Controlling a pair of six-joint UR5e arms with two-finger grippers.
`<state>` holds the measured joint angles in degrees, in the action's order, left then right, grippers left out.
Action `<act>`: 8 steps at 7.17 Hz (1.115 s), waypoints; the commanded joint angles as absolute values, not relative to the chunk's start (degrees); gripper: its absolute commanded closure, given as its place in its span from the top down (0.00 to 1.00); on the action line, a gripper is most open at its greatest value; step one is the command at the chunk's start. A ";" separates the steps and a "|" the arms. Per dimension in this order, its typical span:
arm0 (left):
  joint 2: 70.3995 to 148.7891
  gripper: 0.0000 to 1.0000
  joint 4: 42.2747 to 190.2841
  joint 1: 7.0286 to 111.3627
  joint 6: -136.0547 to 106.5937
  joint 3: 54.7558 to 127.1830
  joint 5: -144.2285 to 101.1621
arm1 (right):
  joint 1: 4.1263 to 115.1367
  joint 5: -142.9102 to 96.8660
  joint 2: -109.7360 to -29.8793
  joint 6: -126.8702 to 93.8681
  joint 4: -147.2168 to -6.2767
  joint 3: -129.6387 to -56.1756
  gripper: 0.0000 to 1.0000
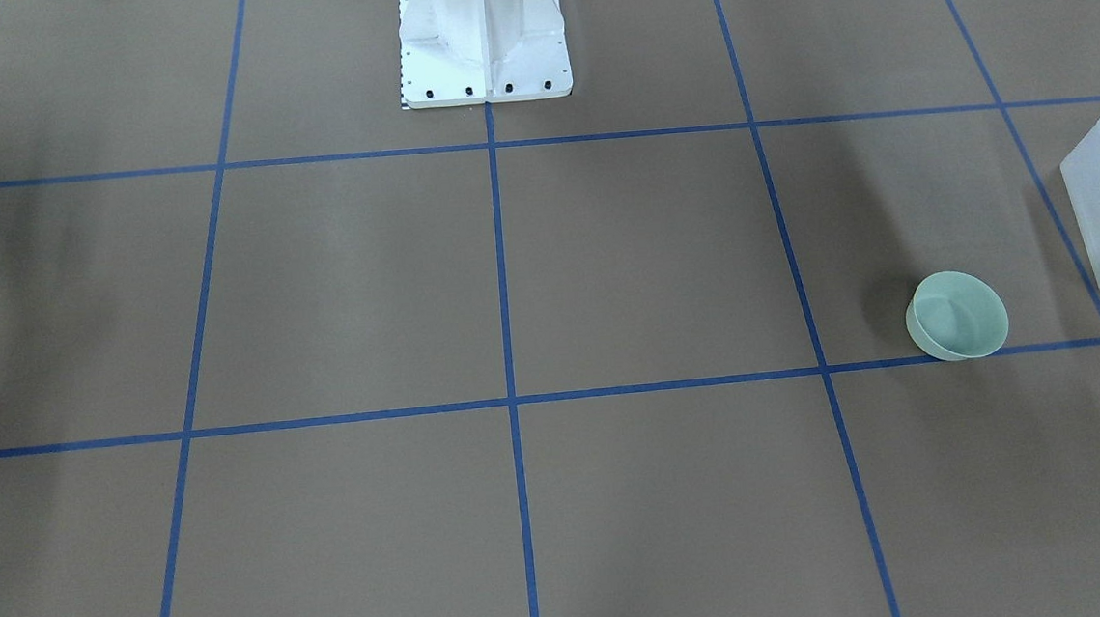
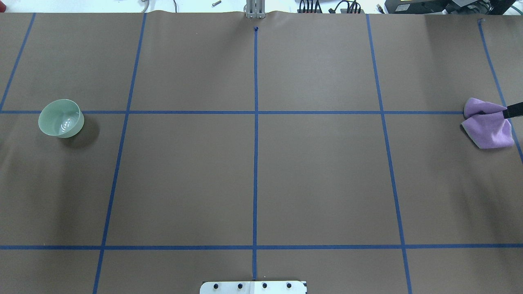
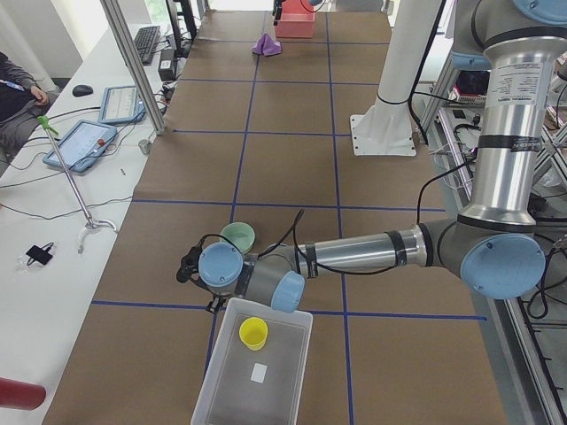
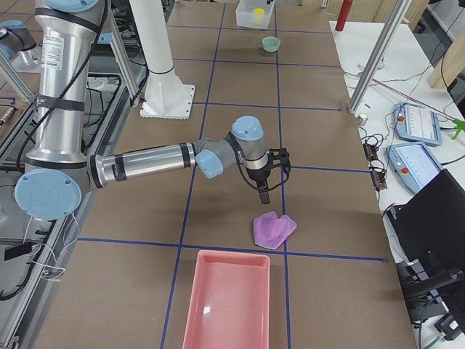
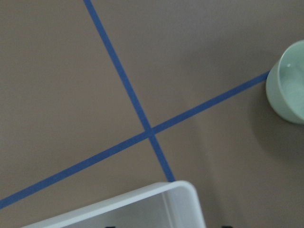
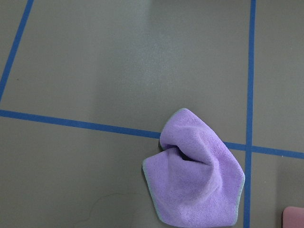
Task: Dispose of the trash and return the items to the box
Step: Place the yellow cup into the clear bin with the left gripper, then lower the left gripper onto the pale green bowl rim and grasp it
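The right claw (image 4: 263,190) hangs finger-down over the desk (image 2: 318,179), just short of the purple cloth (image 4: 274,230). It is parted wide, though only a dark tip shows at the overhead view's edge. Its wrist camera looks down on the cloth, which lies crumpled across a tape line with one raised fold running through its middle. That fold looks like the best place to bite. I would come straight down with the fingers set across the ridge, press into the soft pile, close fully, then lift well clear before travelling so no corner drags. The pink tray (image 4: 225,305) sits just beside the cloth and is probably where the trash goes, so the carry is short.

The left claw (image 3: 188,266) is well above the desk between the green bowl (image 3: 237,235) and the translucent box (image 3: 283,354); it is open too. The bowl stands upright on the desk near the box's corner, and the yellow cup (image 3: 253,332) is inside the box. For the bowl, one finger inside the rim and one outside should hold.
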<state>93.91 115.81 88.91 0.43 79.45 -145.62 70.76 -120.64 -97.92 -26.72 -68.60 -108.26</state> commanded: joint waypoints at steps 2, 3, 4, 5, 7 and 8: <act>97.63 0.80 120.36 74.25 -30.47 83.85 -133.04 | 70.23 -120.59 -97.91 -26.98 -68.56 -108.19 1.00; 98.34 0.80 126.24 67.31 -40.16 83.15 -129.24 | 70.22 -120.59 -98.00 -26.98 -68.55 -108.19 1.00; 99.22 0.80 128.30 63.50 -44.17 82.19 -127.29 | 70.22 -120.50 -98.00 -26.98 -68.55 -108.19 1.00; 100.36 0.79 129.97 61.63 -44.30 79.65 -124.83 | 70.22 -120.50 -98.00 -26.98 -68.64 -108.11 1.00; 100.72 0.29 136.38 60.56 -43.60 75.43 -124.54 | 70.22 -120.50 -98.09 -26.98 -68.55 -108.11 1.00; 100.64 0.21 137.36 59.95 -43.59 75.41 -124.54 | 70.22 -120.50 -98.09 -26.98 -68.55 -108.11 1.00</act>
